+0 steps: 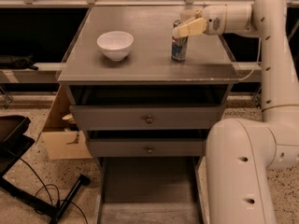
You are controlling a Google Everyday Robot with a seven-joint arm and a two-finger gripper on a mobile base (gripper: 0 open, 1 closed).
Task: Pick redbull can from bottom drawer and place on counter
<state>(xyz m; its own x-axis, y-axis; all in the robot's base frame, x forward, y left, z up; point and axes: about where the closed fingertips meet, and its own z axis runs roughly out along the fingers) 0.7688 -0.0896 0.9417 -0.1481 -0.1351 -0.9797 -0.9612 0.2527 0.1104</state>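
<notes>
The redbull can (179,46) stands upright on the counter (140,66), right of centre. It is slim, blue and silver, with some red marking. My gripper (185,25) reaches in from the right and sits at the can's top, its near side overlapping the can's upper right edge. The bottom drawer (147,183) is pulled out below, and its grey floor shows nothing on it.
A white bowl (115,44) sits on the counter to the left of the can. Two shallower drawers with knobs (149,120) stand slightly ajar. My own arm's bulk (240,171) fills the lower right. A cardboard box (60,136) and a black stand with cables (28,190) are on the floor at left.
</notes>
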